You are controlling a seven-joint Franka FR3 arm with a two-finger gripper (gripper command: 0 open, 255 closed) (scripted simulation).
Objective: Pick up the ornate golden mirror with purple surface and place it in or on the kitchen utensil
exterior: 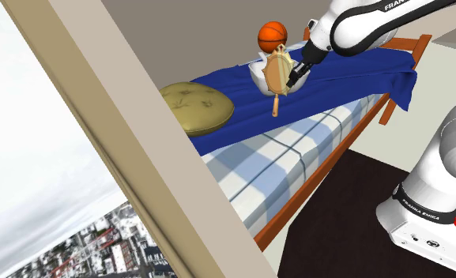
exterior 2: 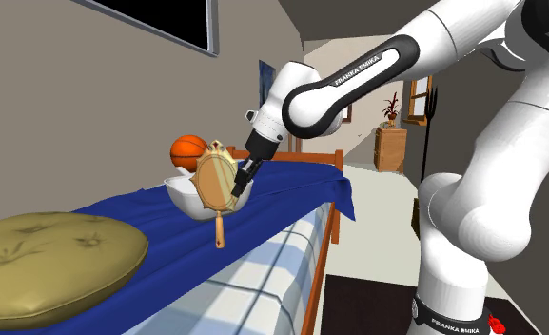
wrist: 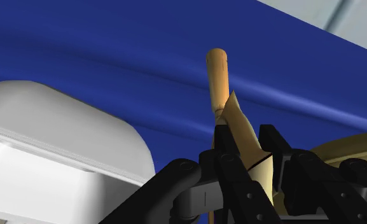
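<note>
My gripper (exterior: 295, 79) is shut on the golden hand mirror (exterior: 277, 73), clasping its oval frame by the edge. The mirror (exterior 2: 213, 179) hangs upright, its wooden handle pointing down toward the blue blanket (exterior 2: 272, 195), and its face looks tan here. It is right in front of the white bowl (exterior 2: 181, 196), overlapping the bowl's rim; whether it touches the bowl I cannot tell. In the wrist view the fingers (wrist: 229, 153) pinch the mirror's edge (wrist: 244, 130), and the bowl (wrist: 55, 146) lies just beside the gripper (wrist: 249, 153).
An orange basketball (exterior: 272, 34) sits behind the bowl (exterior: 258, 73). An olive cushion (exterior: 194, 107) lies on the bed toward the shoulder view's left. The bed has a checked mattress (exterior: 281, 162) and a wooden frame; a wall and a window border it.
</note>
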